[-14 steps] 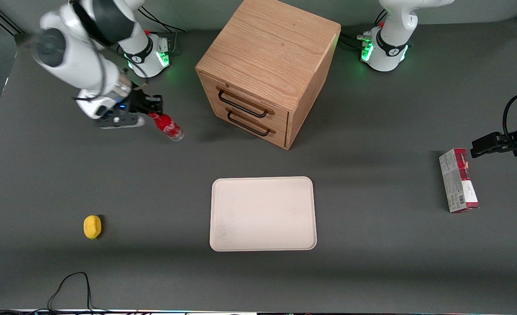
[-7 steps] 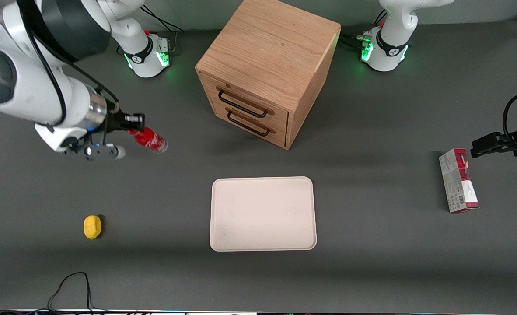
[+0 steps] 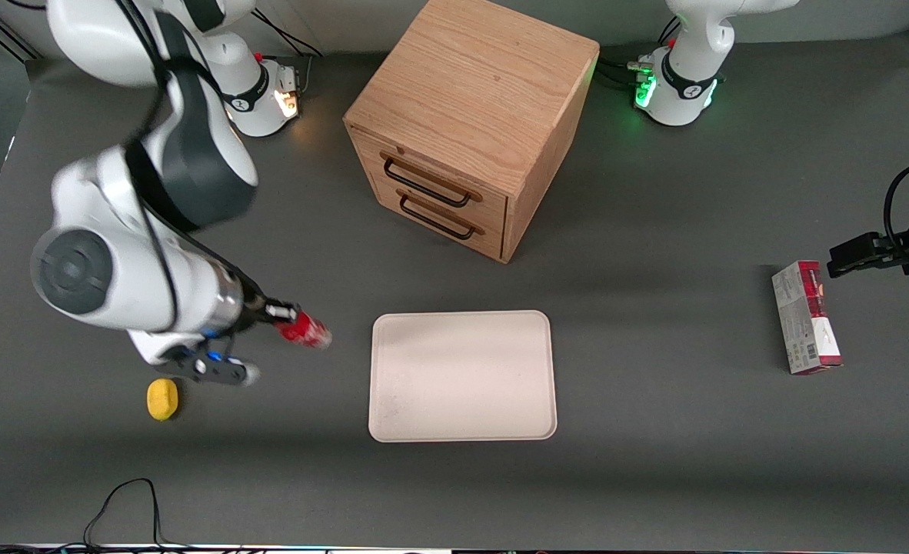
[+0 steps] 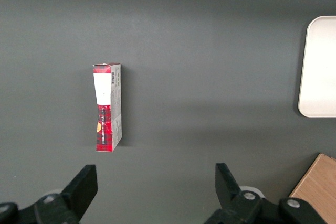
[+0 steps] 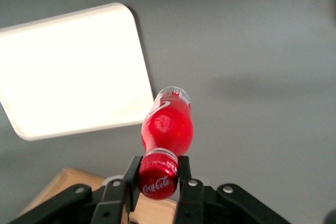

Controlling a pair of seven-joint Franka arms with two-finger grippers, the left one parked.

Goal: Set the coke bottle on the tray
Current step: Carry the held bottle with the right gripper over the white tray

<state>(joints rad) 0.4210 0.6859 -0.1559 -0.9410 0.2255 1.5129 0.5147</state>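
Small red coke bottle (image 3: 305, 329) with red cap and clear base is held off the table by the right arm's black two-finger gripper (image 3: 281, 313), fingers clamped on the cap end; sits centre-left of the front frame. In the wrist view the pads (image 5: 184, 174) pinch either side of the cap and the bottle (image 5: 167, 127) hangs away from them, base pointing down toward the table.

Long axis: tilted, cap toward the wrist, clear base leading toward the large flat cream-white rectangular tray (image 3: 462, 375). In the front view the base looks just short of the tray's nearest short rim, no overlap. The wrist view has the base overlapping a tray corner (image 5: 68, 66), but that's likely just the camera angle.

Judgement: carry phase, bottle not yet over the tray. The next move turns on this: tray lies sideways from the bottle, toward the parked arm's end, slightly nearer the front camera.

Around it: yellow lemon-like object (image 3: 162, 399) under the wrist at lower left, wooden two-drawer box (image 3: 470, 123) upper centre, red-and-grey carton (image 3: 805, 317) far right.
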